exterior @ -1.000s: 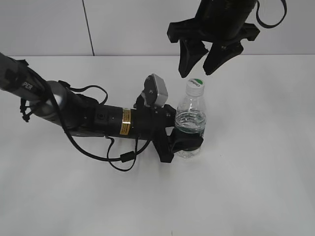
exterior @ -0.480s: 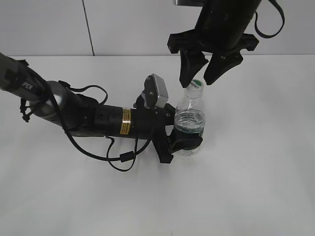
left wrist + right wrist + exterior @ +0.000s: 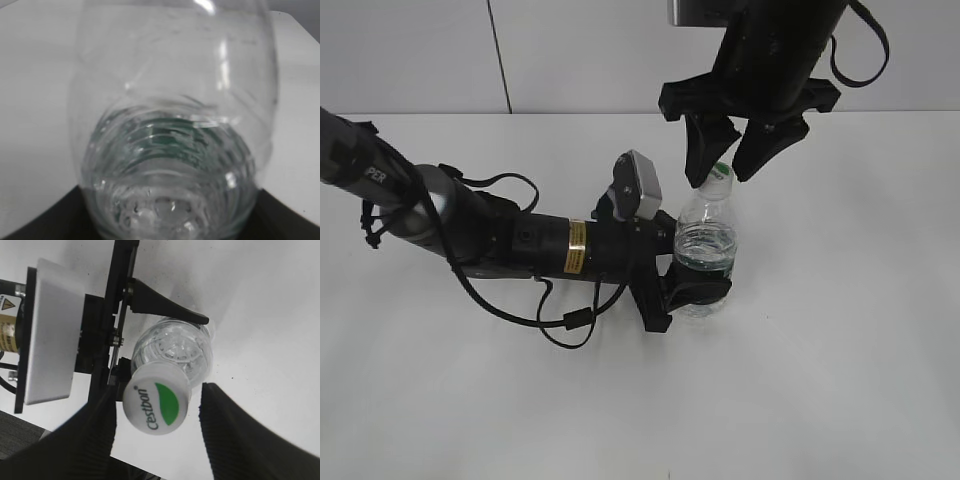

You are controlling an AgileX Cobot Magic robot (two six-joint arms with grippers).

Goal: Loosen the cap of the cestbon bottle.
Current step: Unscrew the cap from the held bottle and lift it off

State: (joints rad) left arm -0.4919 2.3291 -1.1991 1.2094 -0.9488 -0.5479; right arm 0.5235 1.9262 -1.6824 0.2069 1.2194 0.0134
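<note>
The cestbon bottle (image 3: 707, 245) stands upright on the white table, clear with a greenish tint. My left gripper (image 3: 695, 290) is shut on its lower body from the left; the left wrist view shows the bottle (image 3: 170, 135) filling the frame between the jaws. The white cap (image 3: 719, 173) with a green patch sits on the neck. My right gripper (image 3: 722, 160) hangs above, open, its two fingers straddling the cap without touching. In the right wrist view the cap (image 3: 156, 405) lies between the open fingers (image 3: 159, 435), nearer the left one.
The left arm (image 3: 520, 240) lies low across the table from the left, with a loose black cable (image 3: 570, 320) in front of it. A grey wall (image 3: 570, 50) stands behind the table's far edge.
My right gripper has come down and slightly left, from above the cap to either side of it. The left gripper and the bottle have not moved.
</note>
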